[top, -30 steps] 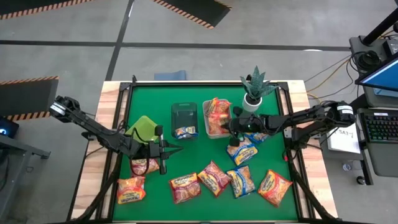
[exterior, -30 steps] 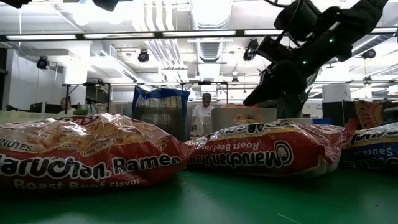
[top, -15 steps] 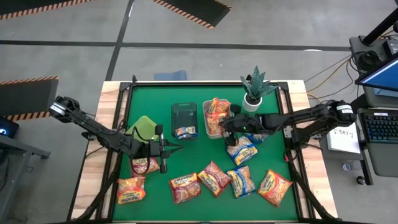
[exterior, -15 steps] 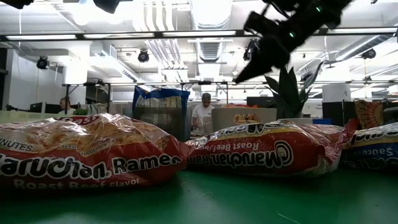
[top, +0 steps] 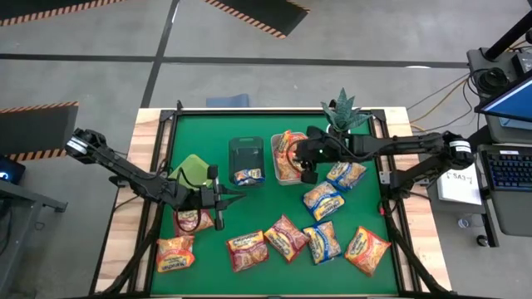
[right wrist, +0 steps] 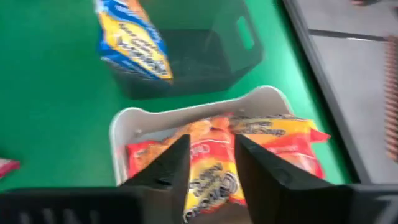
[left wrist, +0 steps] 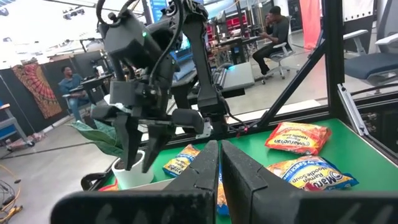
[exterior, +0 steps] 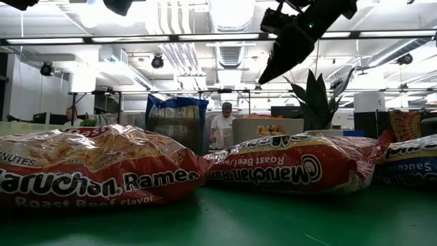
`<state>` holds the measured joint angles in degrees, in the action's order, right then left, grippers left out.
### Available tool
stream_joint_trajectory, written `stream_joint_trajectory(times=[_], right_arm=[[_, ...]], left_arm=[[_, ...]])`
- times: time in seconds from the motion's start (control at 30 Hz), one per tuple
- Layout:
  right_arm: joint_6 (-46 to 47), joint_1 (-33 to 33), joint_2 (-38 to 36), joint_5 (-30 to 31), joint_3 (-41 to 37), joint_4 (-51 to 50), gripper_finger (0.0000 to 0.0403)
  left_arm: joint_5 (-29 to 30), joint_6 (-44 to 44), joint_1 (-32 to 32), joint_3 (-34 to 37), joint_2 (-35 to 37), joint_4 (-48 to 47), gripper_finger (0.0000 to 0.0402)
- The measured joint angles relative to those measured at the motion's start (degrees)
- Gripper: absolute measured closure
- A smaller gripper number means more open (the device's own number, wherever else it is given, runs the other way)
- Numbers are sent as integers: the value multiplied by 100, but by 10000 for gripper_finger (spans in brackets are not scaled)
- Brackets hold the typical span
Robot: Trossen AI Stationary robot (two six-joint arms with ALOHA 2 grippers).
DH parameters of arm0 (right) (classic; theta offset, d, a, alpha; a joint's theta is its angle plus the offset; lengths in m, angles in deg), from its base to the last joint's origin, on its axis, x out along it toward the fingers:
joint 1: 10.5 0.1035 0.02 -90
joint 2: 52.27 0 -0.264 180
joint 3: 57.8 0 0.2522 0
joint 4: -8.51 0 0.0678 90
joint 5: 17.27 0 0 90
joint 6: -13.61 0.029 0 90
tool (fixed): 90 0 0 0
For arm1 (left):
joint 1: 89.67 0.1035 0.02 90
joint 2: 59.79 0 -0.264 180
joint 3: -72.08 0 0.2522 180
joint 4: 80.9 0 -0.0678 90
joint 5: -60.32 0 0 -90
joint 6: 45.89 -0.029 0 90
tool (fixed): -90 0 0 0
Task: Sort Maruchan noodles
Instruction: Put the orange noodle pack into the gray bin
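Maruchan noodles packets lie in a row along the near part of the green table (top: pixel 208 124): red and orange ones (top: pixel 285 237) and two blue-and-yellow ones (top: pixel 322 199). Orange and red packets (right wrist: pixel 217 162) fill the light bin (top: pixel 273 162). One blue-and-yellow packet (right wrist: pixel 134 40) sits in the dark bin (top: pixel 247 149). My right gripper (right wrist: pixel 211 146) hangs open above the light bin, fingers slanting down, nothing between them. My left gripper (top: pixel 239 198) is shut and level, raised over the table's left part, beside a red packet (top: pixel 194 220).
A green bin (top: pixel 193 170) stands left of the dark bin. A potted plant (top: pixel 337 133) stands at the far right, close behind my right arm. The table has a raised black frame round its edges. People sit in the room beyond.
My right gripper has risen and moved toward the far edge and a little left, staying above the light bin, tipping more steeply down. The packets on the table lie as before.
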<state>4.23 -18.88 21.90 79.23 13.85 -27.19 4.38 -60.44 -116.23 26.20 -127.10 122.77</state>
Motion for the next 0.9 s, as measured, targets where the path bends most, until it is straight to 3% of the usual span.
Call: stream_joint_trajectory(times=[0.2,0.57,0.7,0.9], right_arm=[[-112,-373,180,-163,-87,-159,214],[-284,-747,1397,-196,-52,76,211],[-516,-741,1583,-192,35,82,250],[-758,-742,1528,-200,111,67,373]], left_arm=[[-4,3,0,0,0,-3,402],[-9,-37,4,2,-197,-5,402],[-9,-114,7,2,-276,54,402],[-9,-139,7,2,-282,68,402]])
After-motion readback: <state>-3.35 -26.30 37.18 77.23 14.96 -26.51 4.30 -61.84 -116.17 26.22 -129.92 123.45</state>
